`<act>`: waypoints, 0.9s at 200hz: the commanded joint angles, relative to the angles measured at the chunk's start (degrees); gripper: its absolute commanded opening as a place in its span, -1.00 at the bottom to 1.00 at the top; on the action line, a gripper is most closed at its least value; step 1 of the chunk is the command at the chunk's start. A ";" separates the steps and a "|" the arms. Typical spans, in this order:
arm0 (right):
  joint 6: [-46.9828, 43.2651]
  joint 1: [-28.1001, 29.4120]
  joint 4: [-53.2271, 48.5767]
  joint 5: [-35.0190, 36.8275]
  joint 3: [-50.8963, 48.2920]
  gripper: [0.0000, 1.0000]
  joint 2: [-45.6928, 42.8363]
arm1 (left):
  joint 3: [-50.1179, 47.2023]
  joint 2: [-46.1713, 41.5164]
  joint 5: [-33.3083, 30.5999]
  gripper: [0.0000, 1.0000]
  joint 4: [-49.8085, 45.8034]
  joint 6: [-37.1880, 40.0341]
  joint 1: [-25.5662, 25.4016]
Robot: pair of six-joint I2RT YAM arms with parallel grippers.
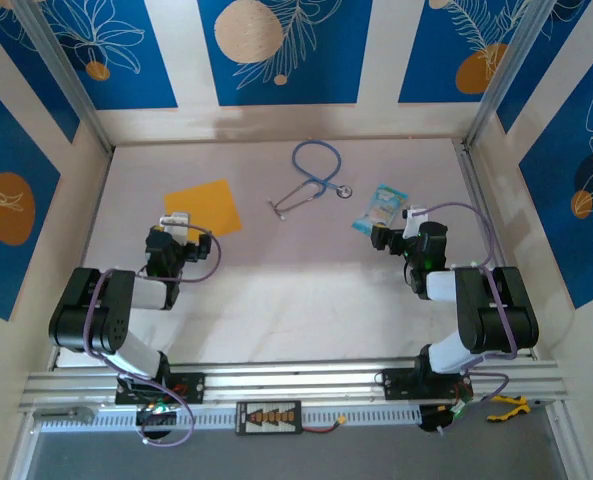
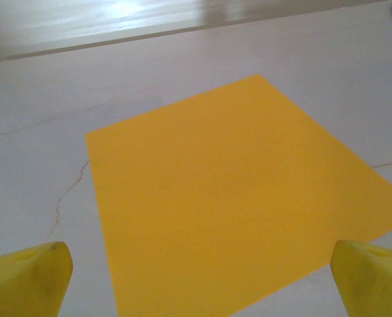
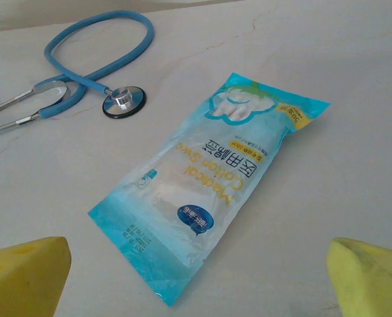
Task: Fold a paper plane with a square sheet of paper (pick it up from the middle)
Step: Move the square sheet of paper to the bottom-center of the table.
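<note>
Upper left of the table (image 1: 296, 290) in the overhead view, the square sheet of paper (image 1: 204, 207) lies flat and unfolded, plain orange-yellow, with nothing written on it. One corner points toward the back wall. From the left wrist camera the sheet (image 2: 242, 198) takes up most of the middle of the frame, its sharp corners all resting on the pale, faintly veined tabletop.

Just at the sheet's near edge hangs the left gripper (image 1: 179, 222). Its yellow fingertips (image 2: 30, 277) are spread wide at the bottom corners of the wrist view and hold nothing. The gripper (image 2: 201, 276) is above the sheet's near corner; it does not touch the paper.

Further right, at upper centre, a blue stethoscope (image 1: 311, 180) lies looped on the table with its round chest piece to the right.

Right of that sits a light-blue printed packet (image 1: 380, 210), well apart from the sheet. In the right wrist view the packet (image 3: 209, 198) reads "Medical Cotton" in yellow beside dark Chinese characters, with a white cloud-like shape at its far end. A small yellow label there is too fine to read. Through the clear middle something pale shows, but I cannot make out what. The stethoscope (image 3: 96, 66) is in the upper left of that frame.

The right gripper (image 1: 401, 225) is just short of the packet, its jaws spread wide and empty (image 3: 196, 277).
</note>
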 commanded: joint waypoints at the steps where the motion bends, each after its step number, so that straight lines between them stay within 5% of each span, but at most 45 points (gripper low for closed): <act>1: -0.81 -0.25 1.53 -0.76 1.60 0.98 0.71 | 0.88 0.44 1.28 1.00 0.80 0.65 -0.30; 180: -0.72 -0.24 1.36 -0.80 1.71 0.98 0.80 | 0.81 0.44 0.85 1.00 0.84 0.47 -0.06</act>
